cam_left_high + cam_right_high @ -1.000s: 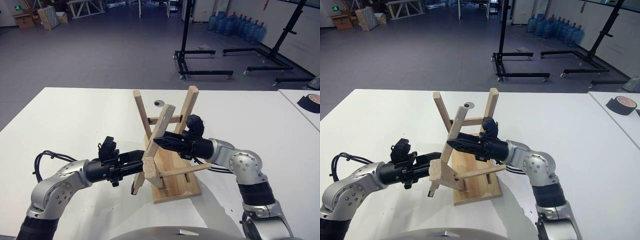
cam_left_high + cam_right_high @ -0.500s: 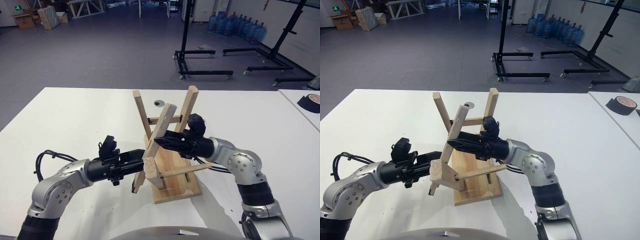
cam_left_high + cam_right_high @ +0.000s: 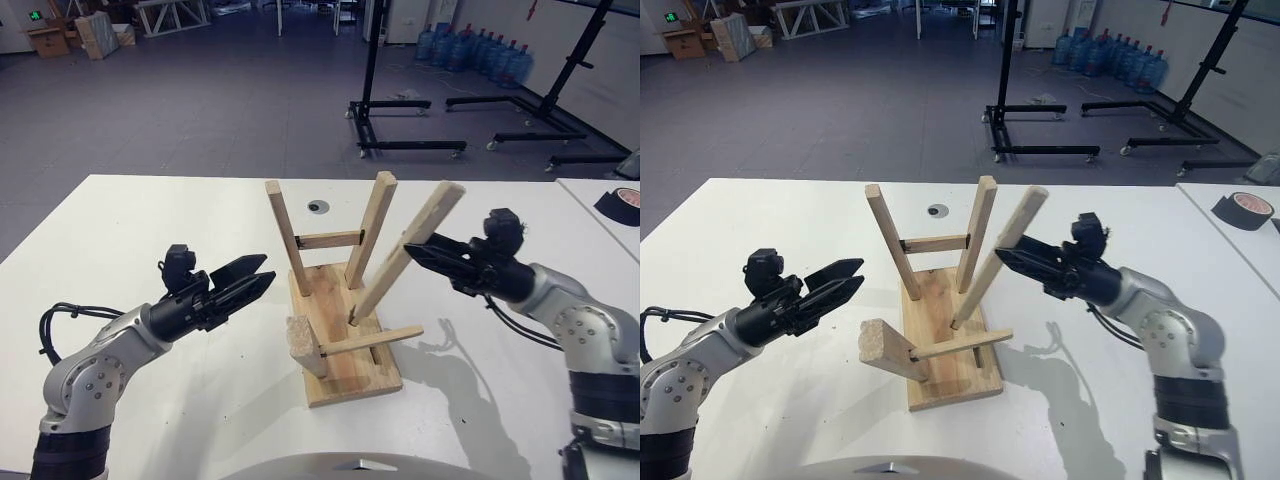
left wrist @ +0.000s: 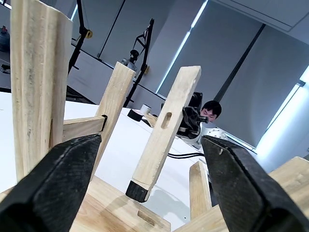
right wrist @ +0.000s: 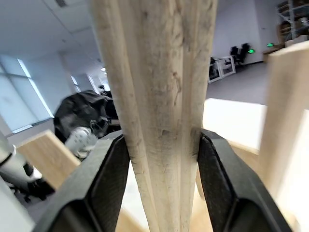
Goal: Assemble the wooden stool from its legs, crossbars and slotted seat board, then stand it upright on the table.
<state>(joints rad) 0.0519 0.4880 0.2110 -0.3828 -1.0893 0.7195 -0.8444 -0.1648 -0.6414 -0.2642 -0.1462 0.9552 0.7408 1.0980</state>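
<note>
The pale rectangular wooden seat board is lying flat, slots up, in the middle of the white table, so the stool is being built upside down. At the board's far end the far left leg and the far right leg, both square pale wooden posts, are standing in it with their tops splaying apart. A short wooden crossbar is joining them, so that half is looking finished.

A third leg of the same pale wood is slanting up to the right over the board's middle. The right gripper is clamping it along its upper part, black fingers pressing on either side of the wood. The leg's lower end is hovering above the board, not sitting in a slot.

At the near left corner the fourth leg is tipping toward the near edge. It is carrying a second crossbar, thin and pale, whose right end is touching no leg.

The left gripper is hovering just left of the board, spread wide and holding nothing.

Judging from this, about half is remaining: seating the third leg, mating the second crossbar into it, straightening the fourth leg, then turning the stool upright. A black tape roll is lying well apart at the far right.
</note>
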